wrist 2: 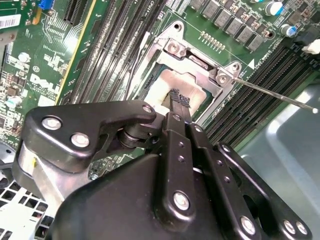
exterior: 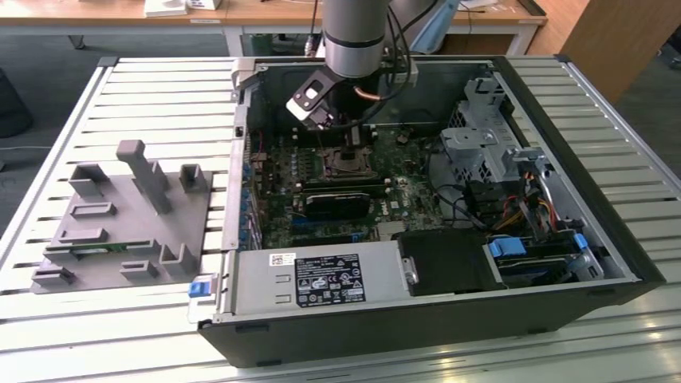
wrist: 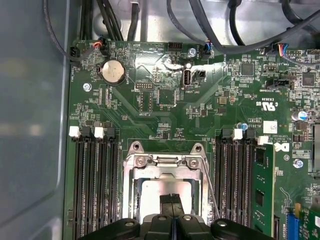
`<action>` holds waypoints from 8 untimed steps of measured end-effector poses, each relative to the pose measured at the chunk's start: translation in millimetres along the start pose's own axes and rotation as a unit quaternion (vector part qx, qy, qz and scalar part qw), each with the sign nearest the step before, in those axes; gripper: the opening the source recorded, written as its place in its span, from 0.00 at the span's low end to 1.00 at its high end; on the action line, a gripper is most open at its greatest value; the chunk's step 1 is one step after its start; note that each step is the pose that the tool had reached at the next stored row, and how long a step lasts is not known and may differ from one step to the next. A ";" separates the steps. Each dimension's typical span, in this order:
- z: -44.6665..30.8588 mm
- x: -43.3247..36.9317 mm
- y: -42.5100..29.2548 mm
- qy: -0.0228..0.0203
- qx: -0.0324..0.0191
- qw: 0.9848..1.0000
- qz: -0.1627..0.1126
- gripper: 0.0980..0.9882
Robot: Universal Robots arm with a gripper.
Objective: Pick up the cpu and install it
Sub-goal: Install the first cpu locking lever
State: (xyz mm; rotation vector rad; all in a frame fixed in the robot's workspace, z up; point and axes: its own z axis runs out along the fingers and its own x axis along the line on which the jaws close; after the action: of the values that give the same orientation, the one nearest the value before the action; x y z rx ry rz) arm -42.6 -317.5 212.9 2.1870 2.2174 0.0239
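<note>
Slatted tabletop (exterior: pixel 127 88), open PC. Gripper (wrist: pixel 172 199) closed over cpu (wrist 2: pixel 172 85) in socket (wrist: pixel 165 167); light, rigid, fragile, take by edges.

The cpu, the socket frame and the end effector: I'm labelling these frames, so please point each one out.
cpu (wrist: pixel 150 197), first wrist view, on its pale top.
socket frame (wrist: pixel 165 161), first wrist view, on the metal top bar.
end effector (wrist 2: pixel 180 99), second wrist view, at its closed fingertips over the cpu.
</note>
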 end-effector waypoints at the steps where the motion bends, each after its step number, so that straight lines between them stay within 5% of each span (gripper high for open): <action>1: -1.2 0.0 0.0 0.000 0.000 1.000 0.000 0.01; 8: -13.7 -0.1 0.4 0.000 0.000 1.000 0.000 0.01</action>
State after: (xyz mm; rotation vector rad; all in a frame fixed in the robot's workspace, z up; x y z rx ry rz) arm -42.6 -317.5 226.6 2.1870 2.2174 0.0240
